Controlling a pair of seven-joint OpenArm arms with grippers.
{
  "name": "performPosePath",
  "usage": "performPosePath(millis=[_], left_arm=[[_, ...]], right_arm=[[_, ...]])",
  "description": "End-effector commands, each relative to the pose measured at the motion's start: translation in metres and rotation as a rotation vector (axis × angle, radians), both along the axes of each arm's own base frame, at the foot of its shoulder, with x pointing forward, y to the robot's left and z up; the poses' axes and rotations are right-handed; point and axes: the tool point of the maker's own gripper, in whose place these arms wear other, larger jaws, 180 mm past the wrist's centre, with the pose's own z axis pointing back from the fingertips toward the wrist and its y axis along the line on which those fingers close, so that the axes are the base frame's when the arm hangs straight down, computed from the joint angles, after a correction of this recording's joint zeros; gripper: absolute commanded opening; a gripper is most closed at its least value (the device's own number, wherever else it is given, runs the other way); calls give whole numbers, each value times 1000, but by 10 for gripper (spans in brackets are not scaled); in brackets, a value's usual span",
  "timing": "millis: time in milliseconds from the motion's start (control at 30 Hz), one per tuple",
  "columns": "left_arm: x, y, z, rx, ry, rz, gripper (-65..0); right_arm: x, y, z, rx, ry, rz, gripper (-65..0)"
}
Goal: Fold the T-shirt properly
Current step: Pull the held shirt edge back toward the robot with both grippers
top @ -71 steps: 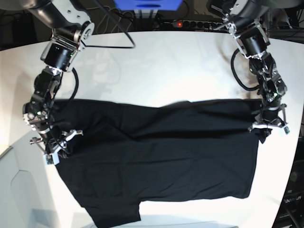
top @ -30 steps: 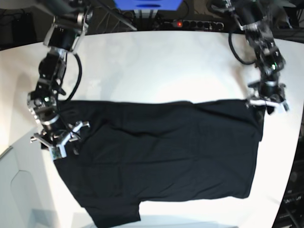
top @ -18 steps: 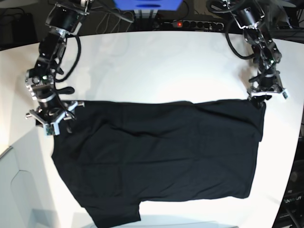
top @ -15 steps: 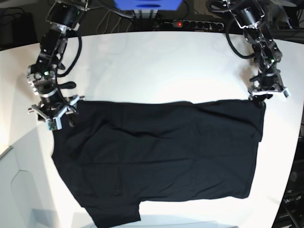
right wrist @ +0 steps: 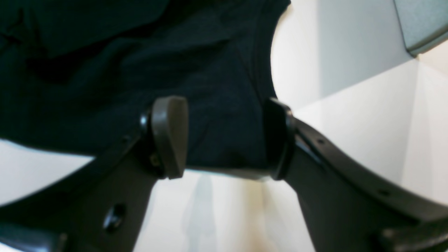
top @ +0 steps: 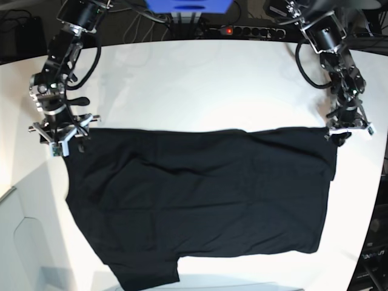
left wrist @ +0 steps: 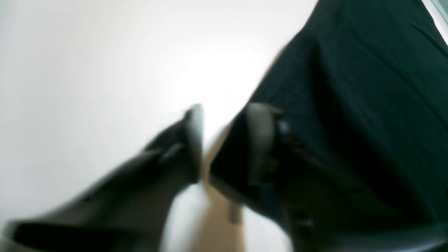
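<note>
T-shirt (top: 200,200): no print readable | left tool (left wrist: 224,140): grip unclear | right tool (right wrist: 224,136): spread wide

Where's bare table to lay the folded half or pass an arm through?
The widest bare table lies beyond the T-shirt top edge, between the two arms. A narrower strip runs along its bottom edge. The top corners are crowded: the right gripper and the left gripper sit there.
</note>
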Motion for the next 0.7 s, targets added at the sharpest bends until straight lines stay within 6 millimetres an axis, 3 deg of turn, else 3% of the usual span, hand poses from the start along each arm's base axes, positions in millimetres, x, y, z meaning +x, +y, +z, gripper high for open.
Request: performPosePath(millis=[0,33,67,133,367,433,667], left_arm=[[-2,2,-3,-5,31,-8,-572],[2,2,-2,-10,24,-7,-640],[3,1,-3,-17,28,-7,-650],[2,0,-7,-27,36,-4,-630],[-1,2,-3,-10,32,-10,-650],[-5,9,0,6,36,-8,-650],[-13,13,-1,15,48,-3,-650]], right_arm=[[7,-7,12,-7,-46,-8,-302],[6,-10,8,-3,-37,-15,-302],[10,-13,8,-3,-38,-18,-302],[14,-20,0,0,-15,-23,-302],[17,-50,-22,34,37,-99,-302],[14,-60,-26,38,47,-123,-302],[0,-56,-51,66,115,-122,-319]])
